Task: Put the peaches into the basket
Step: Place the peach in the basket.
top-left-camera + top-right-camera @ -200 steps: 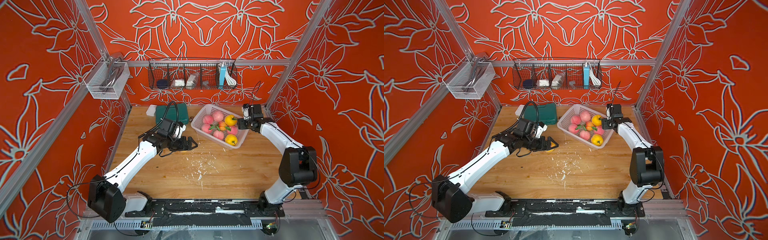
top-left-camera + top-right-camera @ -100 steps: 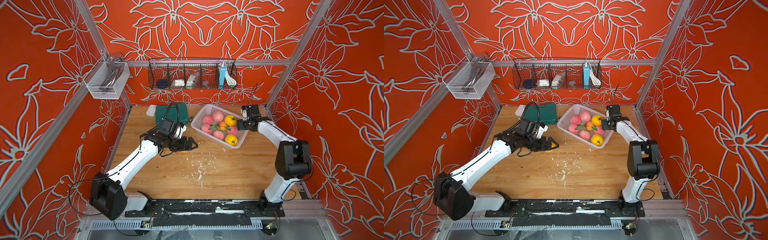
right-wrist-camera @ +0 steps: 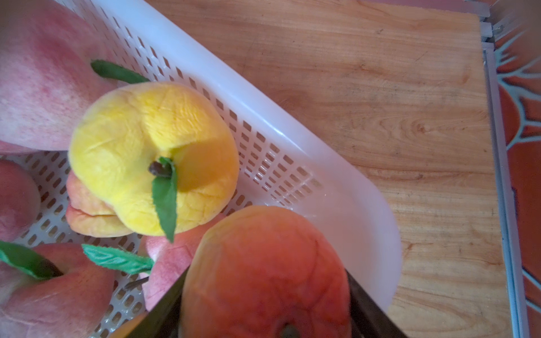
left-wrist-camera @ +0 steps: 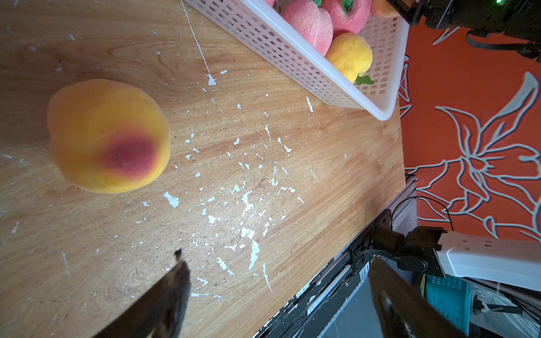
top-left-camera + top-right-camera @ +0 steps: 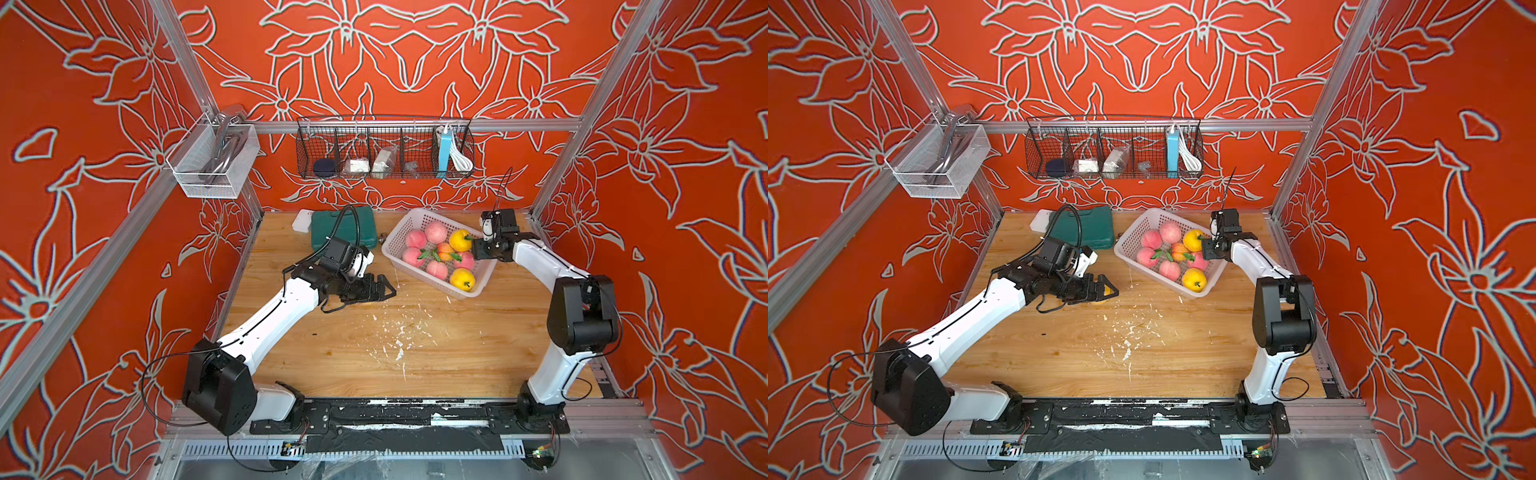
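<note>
The pale pink basket [image 5: 419, 277] [image 5: 1150, 276] [image 4: 292, 49] [image 3: 292, 152] stands at the back right of the table, and several pink and yellow peaches [image 5: 435, 231] [image 5: 1170, 231] lie in it. My right gripper [image 5: 478, 249] [image 5: 1208, 249] [image 3: 263, 278] hangs over the basket's right end, shut on an orange-red peach [image 3: 263, 263]. A yellow-orange peach with a red blush [image 4: 108, 137] [image 5: 1100, 298] lies on the table left of the basket. My left gripper [image 5: 388, 286] [image 5: 1111, 287] [image 4: 278, 263] hovers just over it, open and empty.
A dark green case [image 5: 345, 226] and a small white box [image 5: 301, 220] sit at the back, left of the basket. A black wire rack [image 5: 384, 151] and a white mesh bin [image 5: 212, 162] hang on the walls. White flecks [image 5: 399, 332] dot the wooden table.
My right arm has drawn its elbow in and carried the held peach a little further over the basket. My left arm has hardly moved.
</note>
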